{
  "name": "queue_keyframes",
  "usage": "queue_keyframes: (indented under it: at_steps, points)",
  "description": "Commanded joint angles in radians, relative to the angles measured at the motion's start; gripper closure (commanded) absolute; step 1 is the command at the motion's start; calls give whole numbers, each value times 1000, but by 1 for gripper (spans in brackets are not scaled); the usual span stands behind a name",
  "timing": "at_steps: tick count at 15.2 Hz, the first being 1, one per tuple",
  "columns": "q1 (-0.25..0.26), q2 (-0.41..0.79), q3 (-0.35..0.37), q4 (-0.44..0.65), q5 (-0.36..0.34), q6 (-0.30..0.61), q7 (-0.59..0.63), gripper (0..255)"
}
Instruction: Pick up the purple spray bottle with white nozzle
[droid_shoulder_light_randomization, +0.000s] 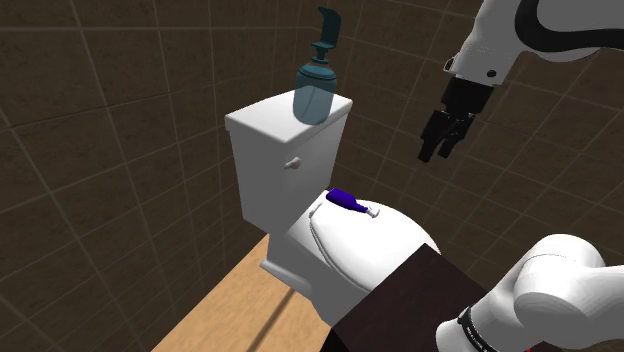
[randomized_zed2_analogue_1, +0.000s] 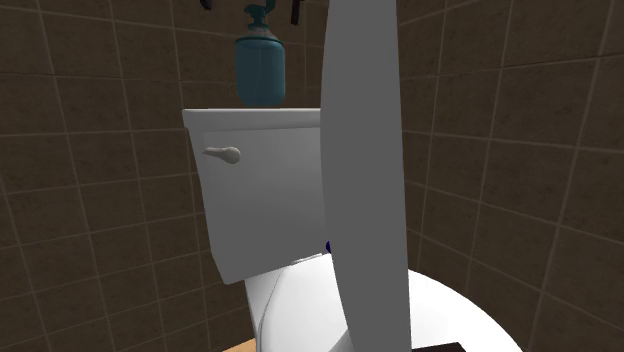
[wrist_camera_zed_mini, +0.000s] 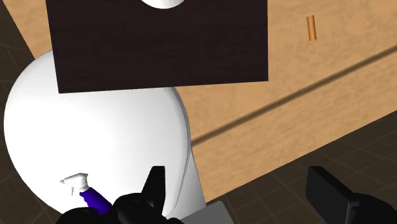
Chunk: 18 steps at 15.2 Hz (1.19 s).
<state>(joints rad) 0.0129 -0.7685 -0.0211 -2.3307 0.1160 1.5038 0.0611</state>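
Note:
The purple spray bottle (droid_shoulder_light_randomization: 348, 200) lies on its side on the white toilet lid (droid_shoulder_light_randomization: 350, 250), its white nozzle (droid_shoulder_light_randomization: 371, 213) pointing toward the stand. My black gripper (droid_shoulder_light_randomization: 437, 142) hangs in the air above the bottle and toward the shoulder view's right, well clear of it. In the wrist view the gripper (wrist_camera_zed_mini: 242, 191) is open, its two fingers standing wide apart with nothing between them. The purple bottle (wrist_camera_zed_mini: 95, 198) and its nozzle (wrist_camera_zed_mini: 75, 183) lie outside one finger (wrist_camera_zed_mini: 156, 184). A purple sliver (randomized_zed2_analogue_1: 327, 243) peeks from behind the white arm (randomized_zed2_analogue_1: 365, 150).
A teal pump bottle (droid_shoulder_light_randomization: 318, 85) stands on the white toilet tank (droid_shoulder_light_randomization: 265, 160), which has a flush handle (droid_shoulder_light_randomization: 292, 162). The dark stand top (droid_shoulder_light_randomization: 400, 300) abuts the toilet bowl. Brown tiled walls surround; wooden floor (droid_shoulder_light_randomization: 240, 300) lies below, with a small orange cylinder (wrist_camera_zed_mini: 311, 27).

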Motion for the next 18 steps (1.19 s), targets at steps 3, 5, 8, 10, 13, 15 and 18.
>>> queue_keyframes:
  at_steps: [3,5,8,10,13,15,18]
  points:
    - [-5,25,-27,-36,-16,54,-43,0]
    - [-10,56,-53,-66,-31,110,-85,0]
    - [-17,114,-93,-101,-50,194,-149,0]
    - [-21,161,-120,-117,-60,252,-191,0]
    - [-25,242,-160,-131,-69,338,-256,0]
    - [-26,304,-186,-132,-71,394,-299,0]
    - [-26,404,-224,-123,-64,475,-368,0]
